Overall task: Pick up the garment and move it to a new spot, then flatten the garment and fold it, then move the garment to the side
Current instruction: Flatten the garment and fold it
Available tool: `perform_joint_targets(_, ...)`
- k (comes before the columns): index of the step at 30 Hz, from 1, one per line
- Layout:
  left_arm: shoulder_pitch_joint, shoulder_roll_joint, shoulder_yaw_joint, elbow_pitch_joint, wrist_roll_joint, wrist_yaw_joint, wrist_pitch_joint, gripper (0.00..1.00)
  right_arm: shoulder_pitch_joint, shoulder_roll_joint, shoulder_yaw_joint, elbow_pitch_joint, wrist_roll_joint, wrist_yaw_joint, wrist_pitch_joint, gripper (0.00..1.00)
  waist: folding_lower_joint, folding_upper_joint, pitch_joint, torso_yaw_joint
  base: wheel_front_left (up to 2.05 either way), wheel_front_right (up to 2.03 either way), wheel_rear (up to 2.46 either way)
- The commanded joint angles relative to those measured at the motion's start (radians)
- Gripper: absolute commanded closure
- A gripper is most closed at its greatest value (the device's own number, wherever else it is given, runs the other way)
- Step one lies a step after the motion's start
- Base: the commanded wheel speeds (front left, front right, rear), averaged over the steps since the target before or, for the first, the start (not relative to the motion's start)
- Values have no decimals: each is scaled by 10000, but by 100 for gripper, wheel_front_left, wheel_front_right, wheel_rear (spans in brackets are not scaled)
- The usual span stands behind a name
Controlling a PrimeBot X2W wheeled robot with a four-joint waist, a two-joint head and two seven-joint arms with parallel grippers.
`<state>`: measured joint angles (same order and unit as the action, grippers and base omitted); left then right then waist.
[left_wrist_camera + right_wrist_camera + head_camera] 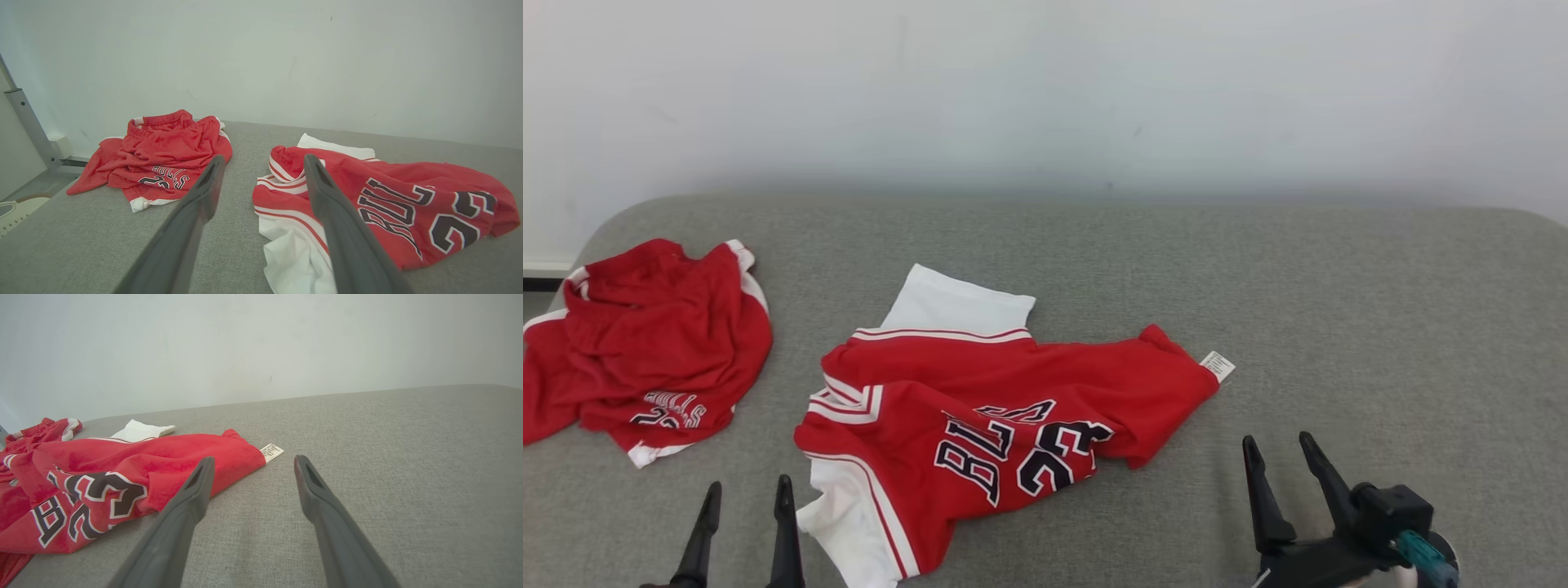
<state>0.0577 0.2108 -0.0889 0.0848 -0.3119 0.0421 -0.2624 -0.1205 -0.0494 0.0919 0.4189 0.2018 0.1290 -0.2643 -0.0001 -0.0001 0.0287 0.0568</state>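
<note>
The red and white shirt [1013, 392] lies crumpled in the middle of the grey padded table [1339, 278], toward the front. Its black lettering faces up, one white panel pokes out toward the wall [1045, 82], and another white part trails toward the robot. A small white label [1218, 365] sticks out at its right tip. A second red garment, apparently a pair of shorts [645, 343], sits bunched well apart near the table's left edge. Since the shirt lies between the two arms, I take it to be the piece to move. The left gripper [749, 483] hovers low at the front, just beside the shirt's near white corner, with its fingers [786, 531] spread wide and nothing between them. The right gripper [1277, 441] hangs over bare table near the shirt's right tip, equally wide and empty. The shirt looks light, thin and limp, probably a smooth sports knit, so it should sag from any hold, cling to itself in folds and perhaps slide out of a shallow pinch. It is in no way fragile. The best holds seem to be at its two ends: the near white hem for the left arm and the red tip beside the label for the right. Each should press down into the padding to gather a good bite of cloth, not the label alone. Holds that far apart should let it hang open instead of balling up.
</note>
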Motion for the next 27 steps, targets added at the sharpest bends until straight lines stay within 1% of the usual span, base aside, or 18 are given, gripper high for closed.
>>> perform_joint_targets(1,87,-81,51,22,41,-63,-22,0,-151,-19,28,100,-15,35,-14,0,1,1,-7,112,0,0,0)
perform_joint_targets(4,115,-343,161,158,248,-250,-22,0,-763,-19,122,1004,119,35,-13,0,1,1,32,294,0,0,0)
perform_joint_targets(8,-156,-647,216,329,497,-569,-22,0,-1977,-19,166,2591,159,35,-16,0,1,1,150,628,0,0,0)
perform_joint_targets(10,-272,-747,278,455,595,-708,-22,0,-2468,-18,178,3599,175,35,-11,0,1,1,219,806,0,0,0)
perform_joint_targets(11,-413,-847,314,589,657,-873,-23,0,-3201,-25,95,4355,249,35,-13,0,1,1,308,988,0,0,0)
perform_joint_targets(16,-694,-1040,315,862,910,-1158,-23,0,-4315,-18,-284,6436,208,36,-13,0,1,1,463,1373,0,0,0)
perform_joint_targets(19,-830,-1120,349,1015,1012,-1284,-23,0,-4763,-16,-394,7389,229,36,-8,0,1,1,477,1527,0,0,0)
perform_joint_targets(21,-872,-1179,374,1109,1057,-1357,-23,0,-4968,-21,-451,8017,198,36,183,0,1,1,473,1613,0,0,0)
perform_joint_targets(24,-935,-1237,410,1238,1138,-1434,-23,0,-5149,-10,-321,8384,480,36,306,0,1,1,471,1708,0,0,0)
perform_joint_targets(25,-972,-1253,413,1291,1163,-1470,-23,0,-5143,-5,-249,8473,618,36,387,4,1,1,466,1727,0,0,0)
perform_joint_targets(26,-993,-1267,406,1362,1184,-1464,-23,0,-5150,-7,-160,8519,740,36,457,51,1,1,452,1739,0,0,0)
perform_joint_targets(27,-1013,-1276,414,1413,1198,-1489,-23,0,-5165,-7,-51,8546,841,36,477,100,1,1,430,1740,0,0,0)
